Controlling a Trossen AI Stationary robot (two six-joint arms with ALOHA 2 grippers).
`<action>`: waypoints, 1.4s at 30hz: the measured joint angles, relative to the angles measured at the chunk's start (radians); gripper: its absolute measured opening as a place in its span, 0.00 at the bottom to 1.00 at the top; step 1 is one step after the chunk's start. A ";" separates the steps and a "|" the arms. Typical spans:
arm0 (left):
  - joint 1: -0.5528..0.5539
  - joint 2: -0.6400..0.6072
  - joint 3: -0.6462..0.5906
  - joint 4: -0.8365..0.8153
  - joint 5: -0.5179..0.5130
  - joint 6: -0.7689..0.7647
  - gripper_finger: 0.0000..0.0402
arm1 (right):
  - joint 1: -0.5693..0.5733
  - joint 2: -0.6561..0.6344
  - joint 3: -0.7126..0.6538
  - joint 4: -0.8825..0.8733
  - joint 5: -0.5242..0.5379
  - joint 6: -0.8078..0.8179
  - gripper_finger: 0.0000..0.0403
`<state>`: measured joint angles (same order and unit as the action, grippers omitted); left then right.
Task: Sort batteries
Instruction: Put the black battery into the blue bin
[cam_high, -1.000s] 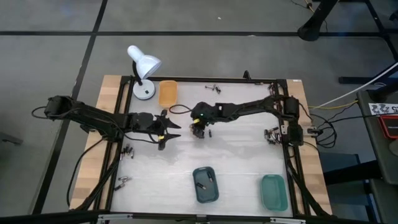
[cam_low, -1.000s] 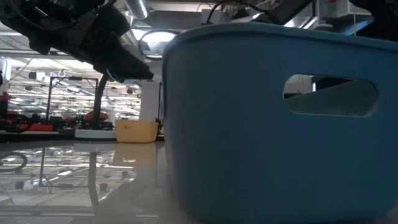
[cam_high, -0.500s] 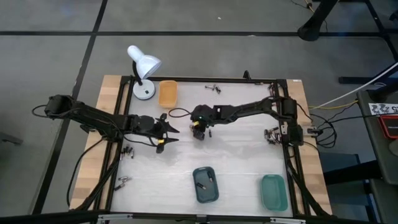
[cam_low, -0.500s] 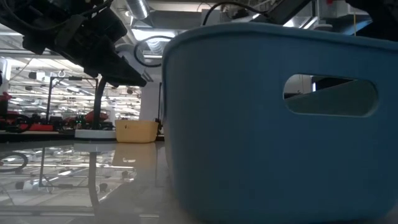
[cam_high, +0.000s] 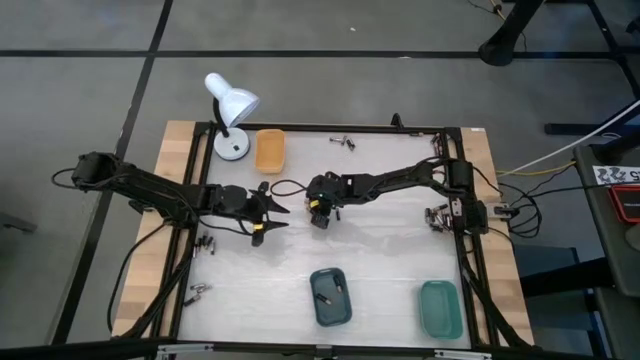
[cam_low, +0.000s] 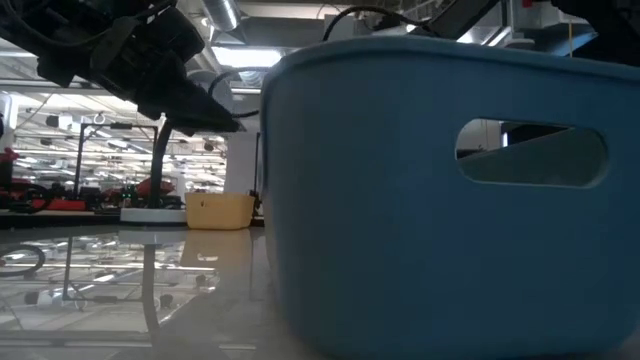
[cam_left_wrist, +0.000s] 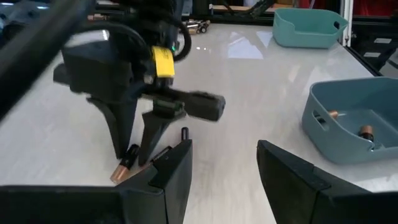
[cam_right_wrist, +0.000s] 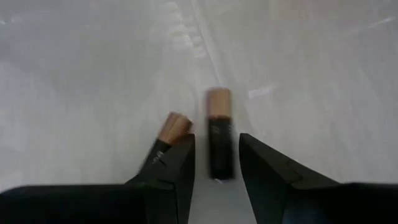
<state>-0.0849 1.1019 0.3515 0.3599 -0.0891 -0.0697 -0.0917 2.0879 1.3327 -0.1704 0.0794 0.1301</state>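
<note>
High view: glossy white table (cam_high: 380, 250) in a black frame; left pincer (cam_high: 272, 218) released, near the right pincer (cam_high: 320, 215) at mid-table; dark teal tray (cam_high: 330, 296) holds batteries.
Low view: smooth blue tray wall (cam_low: 400, 200) fills the frame; lamp (cam_low: 155, 170), orange tray (cam_low: 218, 210) behind.
Left wrist view: copper-tipped battery (cam_left_wrist: 124, 165) beside right pincer's fingers.
Right wrist view: dark cylindrical battery (cam_right_wrist: 219, 134) between parted fingers, grip unclear.

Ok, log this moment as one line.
right gripper: down on table, fingers around a battery | left gripper: open, waiting nearby | dark teal tray: holds batteries
</note>
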 joint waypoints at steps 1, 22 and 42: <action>0.000 0.000 0.000 -0.002 0.000 0.003 0.42 | 0.000 0.004 0.000 -0.002 0.000 0.002 0.31; 0.000 0.000 0.000 0.000 0.000 0.044 0.42 | 0.000 0.030 0.003 -0.007 -0.002 0.027 0.18; 0.000 -0.090 -0.001 -0.127 -0.179 0.041 0.42 | 0.001 -0.151 -0.003 -0.265 0.114 0.023 0.10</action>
<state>-0.0845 1.0118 0.3504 0.2328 -0.2677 -0.0284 -0.0910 1.9364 1.3296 -0.4359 0.1931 0.1530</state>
